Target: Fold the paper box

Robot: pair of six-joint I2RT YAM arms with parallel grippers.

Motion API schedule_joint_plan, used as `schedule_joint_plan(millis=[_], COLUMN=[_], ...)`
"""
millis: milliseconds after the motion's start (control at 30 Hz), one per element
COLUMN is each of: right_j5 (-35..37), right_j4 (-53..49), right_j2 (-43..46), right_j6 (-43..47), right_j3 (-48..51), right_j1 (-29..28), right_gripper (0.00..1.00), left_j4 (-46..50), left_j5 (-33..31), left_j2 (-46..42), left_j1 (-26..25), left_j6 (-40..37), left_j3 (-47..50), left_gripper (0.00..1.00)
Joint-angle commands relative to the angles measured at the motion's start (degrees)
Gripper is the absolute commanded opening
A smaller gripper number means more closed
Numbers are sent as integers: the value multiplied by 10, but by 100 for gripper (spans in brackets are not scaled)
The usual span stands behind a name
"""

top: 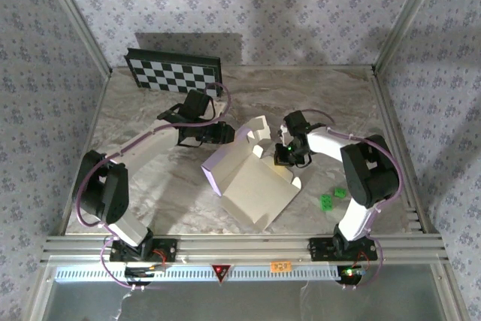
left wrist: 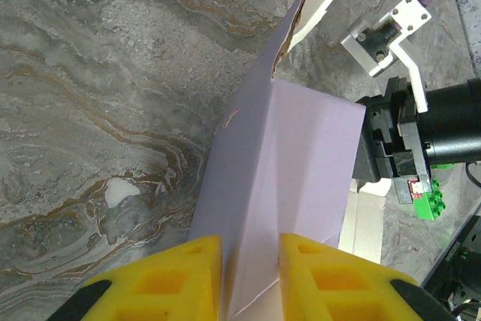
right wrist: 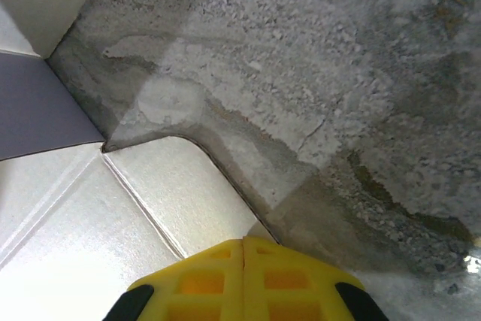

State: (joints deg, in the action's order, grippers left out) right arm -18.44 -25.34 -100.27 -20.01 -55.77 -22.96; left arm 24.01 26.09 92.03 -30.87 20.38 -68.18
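Observation:
The paper box (top: pixel 252 182) is a pale die-cut sheet, partly folded, lying mid-table with one lavender wall raised at its left end. My left gripper (top: pixel 229 134) is at the sheet's far side. In the left wrist view its yellow fingers (left wrist: pixel 169 280) stand either side of a raised lavender fold of the box (left wrist: pixel 301 148), which fills the gap between them. My right gripper (top: pixel 284 157) is at the sheet's right corner. In the right wrist view its fingers (right wrist: pixel 203 280) are closed together, tip down over the edge of a rounded white flap (right wrist: pixel 150 186).
A black-and-white checkerboard panel (top: pixel 174 74) leans at the back left. Small green bricks (top: pixel 331 198) lie right of the sheet, one beside the right arm (left wrist: pixel 428 204). Patterned walls and aluminium posts enclose the marble table (top: pixel 150 178).

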Motion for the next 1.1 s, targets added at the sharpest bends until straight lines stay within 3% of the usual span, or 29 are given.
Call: schedule_joint_plan(millis=[0,267,667,867,1067], right_j5=[116,111,35,28,-23], right_j4=[-38,-48,-82,-105,-99], right_j2=[-54,-27,80,56,-1], right_j6=[-7,-3,62,128,231], right_j3=[31,13,-121,-202,-241], right_j1=[-7,-24,-31,-14,8], right_gripper=[2,2,17,27,43], left_j4=[72,70,68,67,68], left_j5=[-24,-18,-16,-16,-17], left_j2=[15,14,13,11,7], left_j1=[-3,-4,-6,-10,-10], left_j6=[-12,-10,-7,-7,-6], left_j3=[10,8,8,8,9], left_gripper=[26,26,26,26,26])
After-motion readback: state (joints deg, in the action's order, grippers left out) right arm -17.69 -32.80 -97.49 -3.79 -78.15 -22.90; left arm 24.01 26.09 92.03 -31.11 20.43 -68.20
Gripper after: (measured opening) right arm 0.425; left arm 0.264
